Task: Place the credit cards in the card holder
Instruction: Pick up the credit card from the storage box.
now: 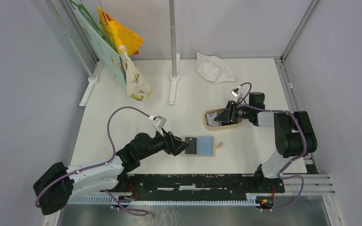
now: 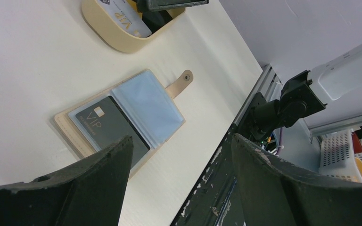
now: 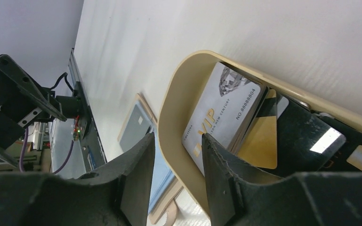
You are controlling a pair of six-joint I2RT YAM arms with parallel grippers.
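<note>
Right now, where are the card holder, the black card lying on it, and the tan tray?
card holder (image 2: pixel 146 106), left wrist view, on its light blue pocket lining.
black card (image 2: pixel 111 129), left wrist view, on the middle of its face.
tan tray (image 3: pixel 172 113), right wrist view, on its curved wall.

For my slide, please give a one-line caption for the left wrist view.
Open left hand near the unfolded wallet, a black card on one half; the tray with more cards lies beyond.

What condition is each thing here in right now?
Beige folding card holder: open flat, blue lining up.
Black credit card: lying on one half of the holder.
Tan oval tray: holds several cards.
Left gripper: open, empty, beside the holder.
Right gripper: open, astride the tray's rim.
</note>
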